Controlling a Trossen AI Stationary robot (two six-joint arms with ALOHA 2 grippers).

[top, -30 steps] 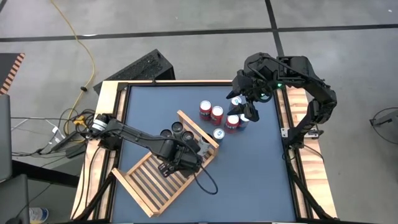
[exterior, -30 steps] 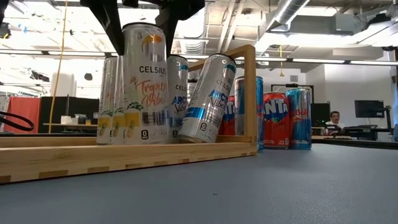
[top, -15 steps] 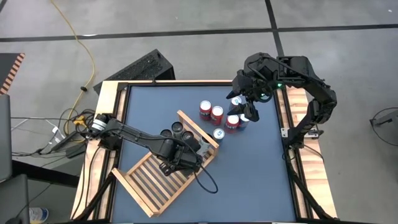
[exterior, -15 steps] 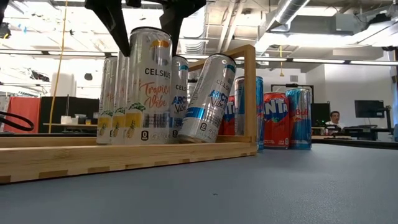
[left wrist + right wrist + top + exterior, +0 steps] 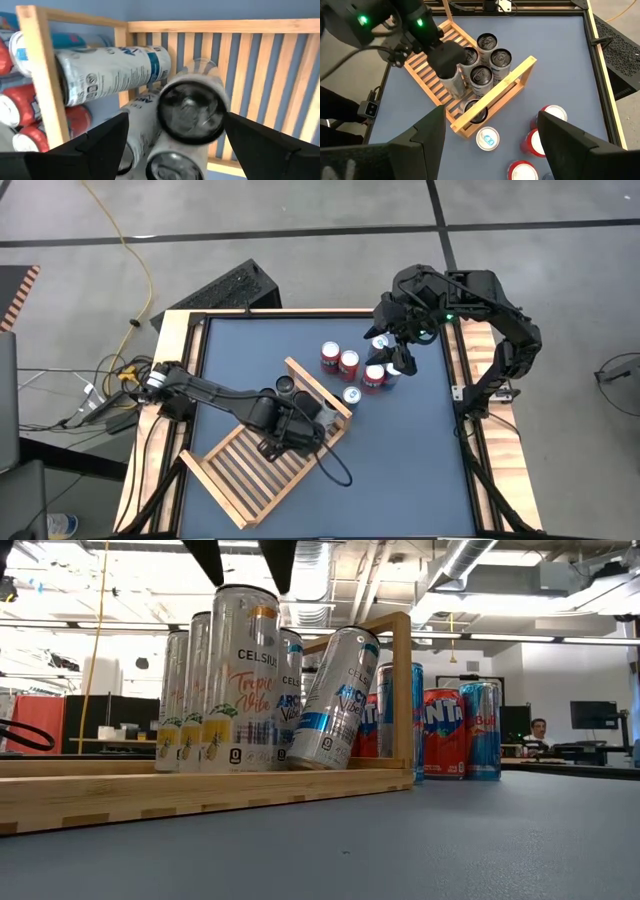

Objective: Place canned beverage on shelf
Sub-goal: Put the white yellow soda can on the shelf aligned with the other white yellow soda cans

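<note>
The shelf (image 5: 235,475) is a light wooden slat rack lying flat at the table's near left. Several silver cans stand on it. One of them, the Tropical Vibe can (image 5: 243,680), stands on its base on the slats. My left gripper (image 5: 245,558) is open just above this can's top (image 5: 192,107), its fingers clear on either side. Another silver can (image 5: 335,700) leans against the frame post. My right gripper (image 5: 490,145) hangs open high over the loose cans at the far right.
Red cans (image 5: 348,363) and a blue can (image 5: 480,730) stand loose on the blue table beyond the shelf's frame, with a silver-topped one (image 5: 352,394) near its corner. A black cable (image 5: 335,470) loops beside the shelf. A person (image 5: 540,730) sits far behind.
My left gripper has opened, let go of the Tropical Vibe can and risen straight up off it. The can has stayed standing on the shelf among the other cans.
</note>
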